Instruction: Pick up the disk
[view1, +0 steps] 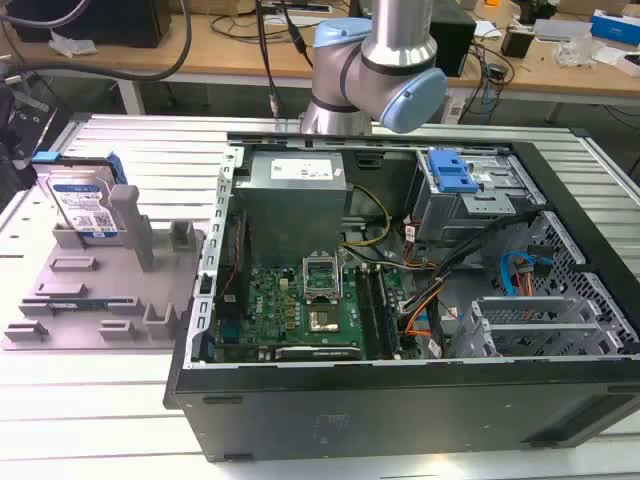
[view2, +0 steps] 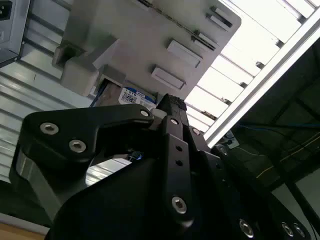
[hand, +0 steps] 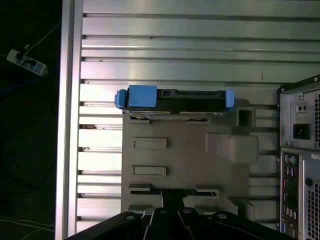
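The disk (view1: 82, 205) stands on edge at the far end of the grey fixture plate (view1: 90, 300), on the exterior view's left. It is silver, with a blue-and-white label and blue side rails, and leans against a grey upright peg (view1: 125, 212). In the first wrist view the disk (hand: 175, 102) shows edge-on, with a blue rail at each end. My black gripper (hand: 172, 197) hangs above the plate's opposite end (hand: 185, 150), well apart from the disk. In the second wrist view the gripper (view2: 167, 102) covers most of the disk, leaving a strip of label (view2: 132, 96) showing.
An open black computer case (view1: 400, 300) lies beside the plate on the ribbed aluminium table (view1: 90, 420), and its rear panel (hand: 300, 150) borders the plate. The arm's joint (view1: 385, 60) stands behind the case. The table's edge (hand: 70, 125) runs near the disk's end.
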